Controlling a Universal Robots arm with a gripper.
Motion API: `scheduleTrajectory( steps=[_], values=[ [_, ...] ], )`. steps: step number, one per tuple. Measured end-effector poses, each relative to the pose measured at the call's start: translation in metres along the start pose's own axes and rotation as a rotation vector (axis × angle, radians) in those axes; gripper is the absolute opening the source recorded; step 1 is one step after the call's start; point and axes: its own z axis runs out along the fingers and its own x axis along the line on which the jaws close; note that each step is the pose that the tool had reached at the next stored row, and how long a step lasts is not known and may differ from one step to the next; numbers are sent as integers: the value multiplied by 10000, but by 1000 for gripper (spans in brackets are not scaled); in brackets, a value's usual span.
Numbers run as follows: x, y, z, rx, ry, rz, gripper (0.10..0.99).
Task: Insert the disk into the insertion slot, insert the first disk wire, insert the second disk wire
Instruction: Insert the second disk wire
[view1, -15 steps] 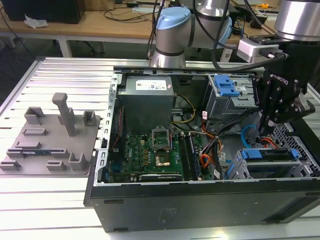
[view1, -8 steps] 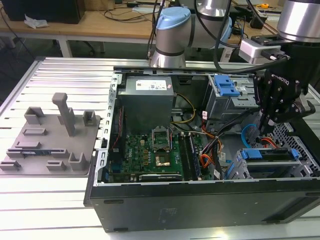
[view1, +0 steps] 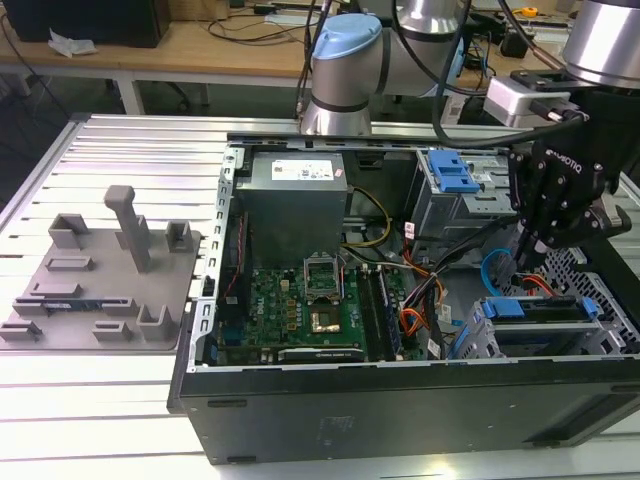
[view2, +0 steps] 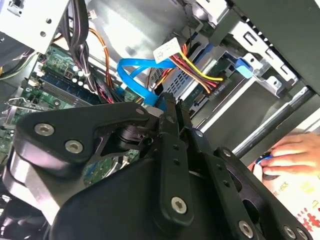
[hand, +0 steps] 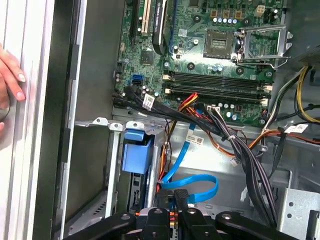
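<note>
Gripper (view1: 530, 255), black and made of metal, hangs over the lower right of the exterior view, inside the open grey computer case (view1: 300, 420). Just under it lies the disk (view1: 545, 308), a flat silver drive in a bright blue plastic frame. It already sits inside the low silver drive cage (view1: 470, 335) with little holes in its walls. So the first job looks done. A thin flat blue cable (view1: 493, 272) loops up beside the gripper.

In the second wrist view, the gripper (view2: 167, 102) has its two fingers pressed close together. The blue cable (view2: 131, 70) runs right down into the fingertips, so I think it is pinched there. A thin bunch of orange-red wires (view2: 197, 70) reaches across to the silver cage. It looks plugged in, but I cannot be sure.

In the first wrist view, the gripper (hand: 175, 216) squeezes the small dark plug at the end of the blue cable (hand: 197, 186). The plug is not in the drive yet, so that job is left. A person's hand (hand: 10, 75) rests outside the case.
</note>
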Motion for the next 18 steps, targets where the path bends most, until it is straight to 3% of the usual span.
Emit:
scheduleTrajectory(
  steps=[5,9,12,18],
  values=[
    [1,-2,0,-120,5,803,161],
    [16,-43,2,-140,6,919,161],
    [99,-70,15,-167,1,1088,161],
    [178,-76,27,-187,-15,1236,161]
  ],
)
